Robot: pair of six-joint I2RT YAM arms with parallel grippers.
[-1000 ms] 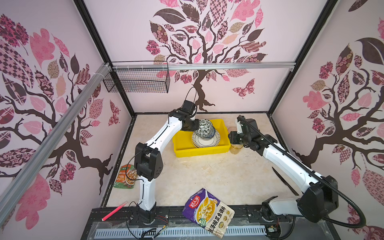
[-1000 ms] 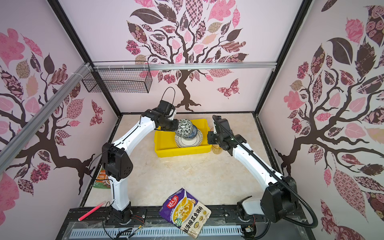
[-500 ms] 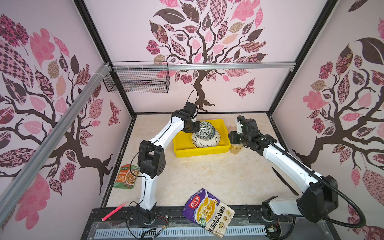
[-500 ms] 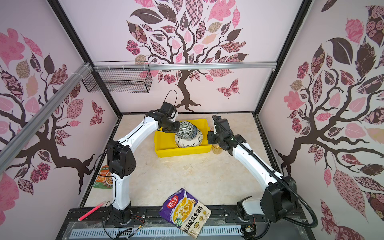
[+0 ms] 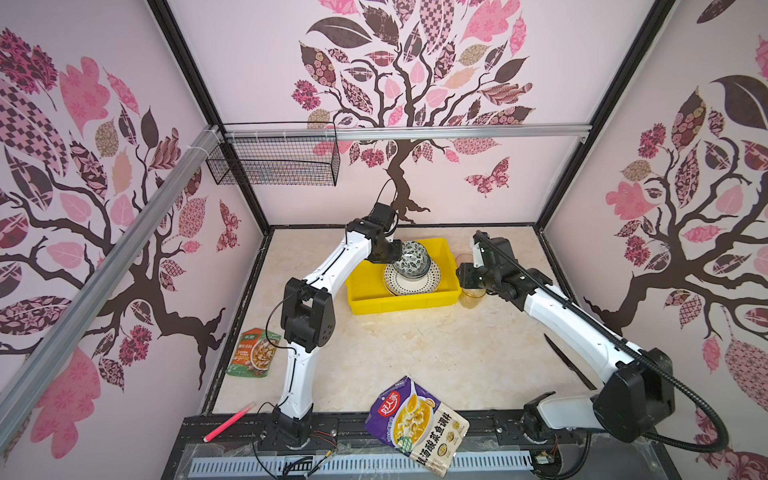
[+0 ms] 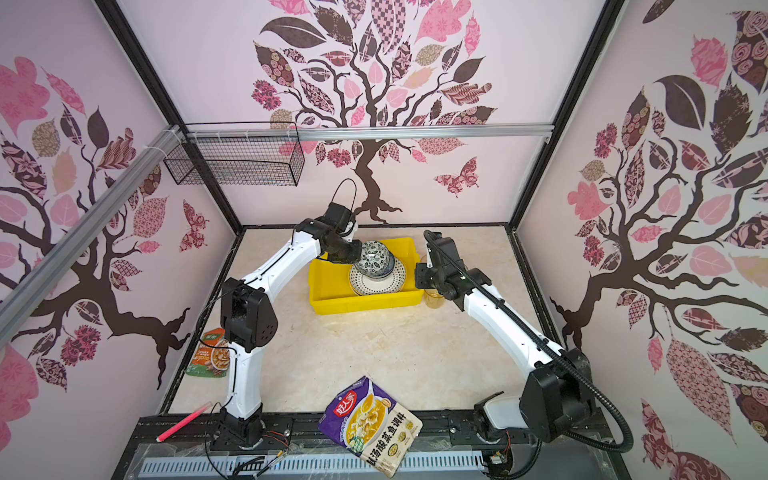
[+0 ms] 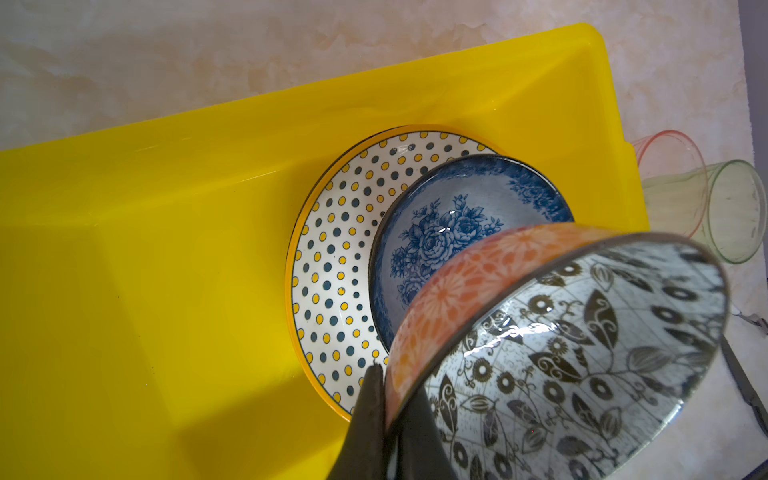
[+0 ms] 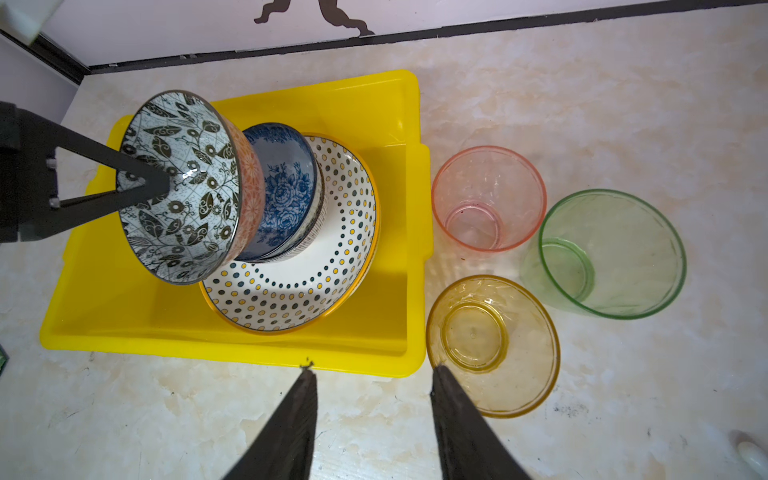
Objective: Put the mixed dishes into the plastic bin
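The yellow plastic bin (image 5: 399,301) (image 8: 208,345) holds a dotted, yellow-rimmed plate (image 7: 332,257) (image 8: 311,282). On the plate stands a blue floral bowl (image 7: 436,232) (image 8: 282,187). My left gripper (image 7: 395,374) (image 5: 384,253) is shut on the rim of a black-white bowl with an orange outside (image 7: 582,353) (image 8: 178,187). That bowl is tilted on edge just over the blue one. Pink (image 8: 488,199), green (image 8: 611,253) and amber (image 8: 492,345) tumblers stand on the table beside the bin. My right gripper (image 8: 374,370) is open and empty by the amber tumbler.
A purple food pouch (image 5: 417,424) lies at the front edge and a green-orange packet (image 5: 255,353) by the left wall. A black wire basket (image 5: 274,162) hangs at the back left. A pink stick (image 5: 228,422) lies front left and a dark slim object (image 5: 561,357) near the right wall.
The left arm's elbow has shifted a little to the right while the held bowl stays almost in place over the bin. The right arm has not moved.
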